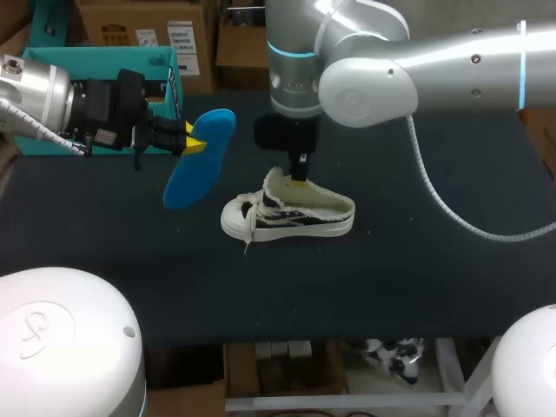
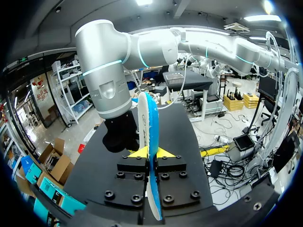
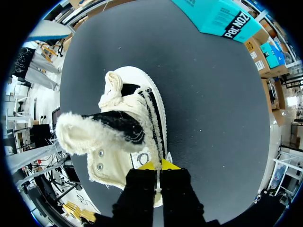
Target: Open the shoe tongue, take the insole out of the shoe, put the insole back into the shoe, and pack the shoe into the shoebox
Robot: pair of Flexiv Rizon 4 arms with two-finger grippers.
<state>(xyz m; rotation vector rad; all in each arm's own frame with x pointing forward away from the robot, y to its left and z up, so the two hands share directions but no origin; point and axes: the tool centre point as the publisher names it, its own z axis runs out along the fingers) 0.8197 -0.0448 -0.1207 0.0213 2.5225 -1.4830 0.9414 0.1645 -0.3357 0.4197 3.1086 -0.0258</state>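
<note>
A blue insole [image 1: 200,161] hangs in the air over the table's left side, with my left gripper [image 1: 193,139] shut on it. The left wrist view shows the insole [image 2: 147,123] upright between the pinched yellow tips of that gripper [image 2: 151,152]. A white and black canvas shoe [image 1: 291,213] stands on the black table [image 1: 391,278], toe to the left. My right gripper [image 1: 300,181] comes down from above onto its upper rim. In the right wrist view the shoe [image 3: 128,127] has its frayed tongue [image 3: 90,135] folded outward, and the gripper [image 3: 156,165] is shut on the side wall.
A teal shoebox [image 1: 161,62] stands at the back left, partly behind my left arm, and appears beyond the shoe's toe in the right wrist view [image 3: 222,16]. My right arm [image 2: 109,80] rises just past the insole.
</note>
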